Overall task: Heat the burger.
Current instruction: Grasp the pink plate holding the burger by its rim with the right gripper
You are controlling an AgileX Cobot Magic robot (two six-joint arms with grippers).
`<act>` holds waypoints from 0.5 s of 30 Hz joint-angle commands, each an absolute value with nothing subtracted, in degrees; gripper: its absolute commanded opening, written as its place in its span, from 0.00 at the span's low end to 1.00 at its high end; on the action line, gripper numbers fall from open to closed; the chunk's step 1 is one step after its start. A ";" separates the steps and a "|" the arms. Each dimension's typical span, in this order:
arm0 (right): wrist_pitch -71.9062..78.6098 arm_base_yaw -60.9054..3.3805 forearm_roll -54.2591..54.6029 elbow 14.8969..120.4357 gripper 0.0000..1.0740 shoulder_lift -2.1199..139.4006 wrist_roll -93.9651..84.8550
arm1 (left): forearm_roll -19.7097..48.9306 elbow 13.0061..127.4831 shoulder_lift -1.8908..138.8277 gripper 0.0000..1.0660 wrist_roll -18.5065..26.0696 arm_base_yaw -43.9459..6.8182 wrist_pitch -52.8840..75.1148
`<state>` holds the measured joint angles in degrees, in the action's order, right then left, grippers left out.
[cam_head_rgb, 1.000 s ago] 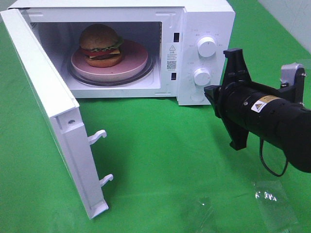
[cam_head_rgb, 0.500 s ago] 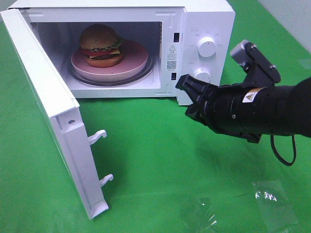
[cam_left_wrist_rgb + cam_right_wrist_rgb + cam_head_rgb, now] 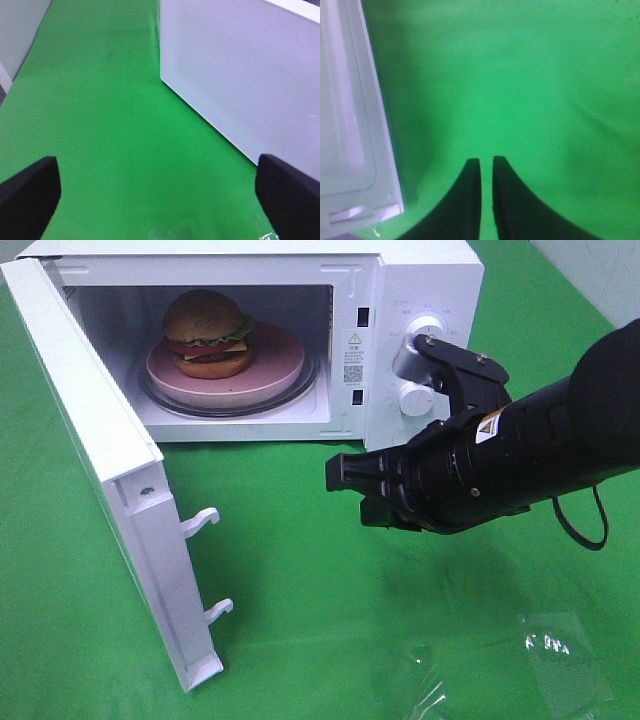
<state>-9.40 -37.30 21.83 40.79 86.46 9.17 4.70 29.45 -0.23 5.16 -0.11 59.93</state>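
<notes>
A: Hi cam first. Where's the burger [image 3: 206,332]?
B: We see it inside the microwave [image 3: 425,280], on the pink plate [image 3: 280,365], which sits on the glass turntable [image 3: 318,380]. The door [image 3: 100,470] stands wide open.
A: And the right gripper [image 3: 338,474]?
B: Over the green tabletop [image 3: 300,590], in front of the control panel, pointing twd the door and touching nothing. Clear plastic film [image 3: 565,660] lies on the tabletop, near side.
A: Left wrist cam?
B: Left gripper [image 3: 160,200] is spread wide, nothing btwn its fingers [image 3: 30,192]. The microwave's white perforated wall is just beside it.
A: Right wrist cam?
B: Fingers [image 3: 470,190] nearly pressed together, w/ only a thin slit, and holding nothing. The door's corner is near but apart from them.
</notes>
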 commanded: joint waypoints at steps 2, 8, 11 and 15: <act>-15.70 -37.18 15.47 42.63 0.08 85.94 8.25 | 4.76 29.28 -1.32 0.92 5.16 0.11 59.36; -27.27 -37.18 4.81 46.75 0.08 85.94 7.39 | 4.76 29.28 -1.32 0.92 5.16 0.11 59.36; -30.83 -37.18 2.12 48.30 0.09 85.94 6.76 | 4.76 29.28 -1.32 0.92 5.16 0.11 59.36; -38.45 -37.18 -3.27 51.97 0.09 85.94 0.63 | 4.76 29.28 -1.32 0.92 5.16 0.11 59.36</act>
<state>-33.92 -37.30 0.00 49.96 86.46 5.04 4.70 29.45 -0.23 5.16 -0.11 59.93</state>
